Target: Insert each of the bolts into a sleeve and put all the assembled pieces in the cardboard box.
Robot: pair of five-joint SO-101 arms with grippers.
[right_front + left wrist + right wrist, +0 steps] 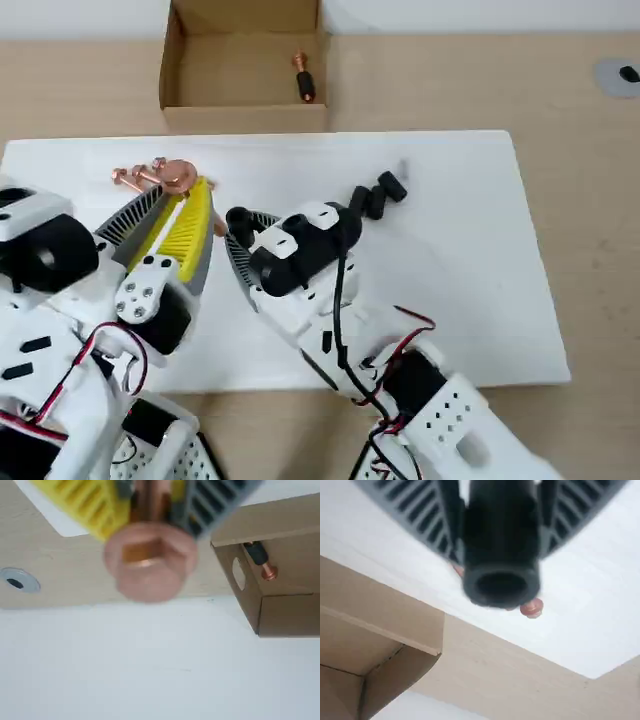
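Left gripper (183, 192): I find it clenched on a copper bolt (178, 176), with the yellow finger on one side and the grey finger on the other. In the left wrist view the bolt's (150, 560) broad head faces the camera.
Right gripper (245, 225): It is grasping a black sleeve (238, 217) between its grey fingers. In the right wrist view the sleeve's (501, 555) open bore faces the camera.
Held parts: The bolt and sleeve are near each other but apart, both over the white sheet (470, 290). I cannot tell whether either touches it.
Loose bolts (133, 178): A small copper cluster lies on the sheet just beside the held bolt, on its left. I cannot count them with confidence.
Loose sleeves (375, 197): A few black pieces are bunched together on the sheet, just beyond the right arm.
Box (175, 65): This is open-topped cardboard and sits on the worktop (450, 80) against the sheet's far edge.
Assembled piece (303, 78): One lies inside the box by its right wall, with the copper head toward the far side.
Grommet (620, 75): It is set in the worktop at the far right, well apart from the sheet.
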